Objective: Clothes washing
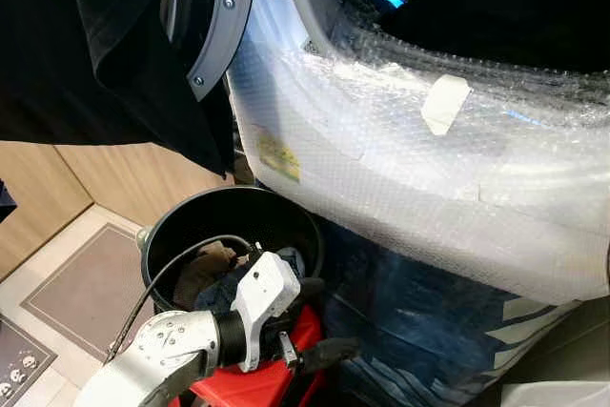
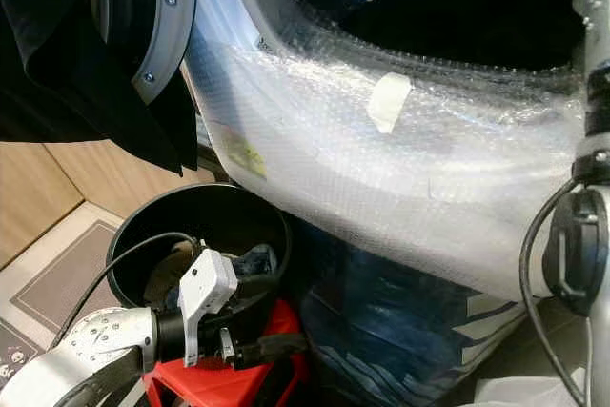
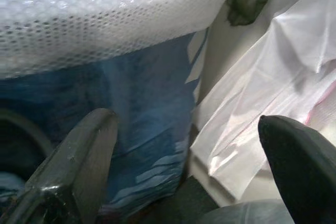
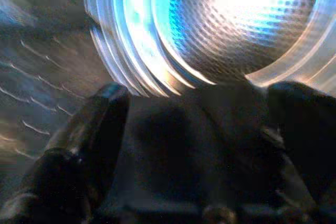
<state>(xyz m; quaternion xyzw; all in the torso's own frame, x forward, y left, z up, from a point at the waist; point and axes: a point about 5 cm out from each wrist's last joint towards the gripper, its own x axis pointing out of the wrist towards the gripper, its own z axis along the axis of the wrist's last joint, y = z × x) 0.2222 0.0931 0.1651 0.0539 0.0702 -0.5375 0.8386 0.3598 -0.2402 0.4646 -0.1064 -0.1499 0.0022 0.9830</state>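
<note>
Bubble-wrapped washer [image 2: 400, 169], black bucket [image 2: 129, 226] of clothes [image 2: 253, 259], red stool [image 2: 210, 383]
</note>
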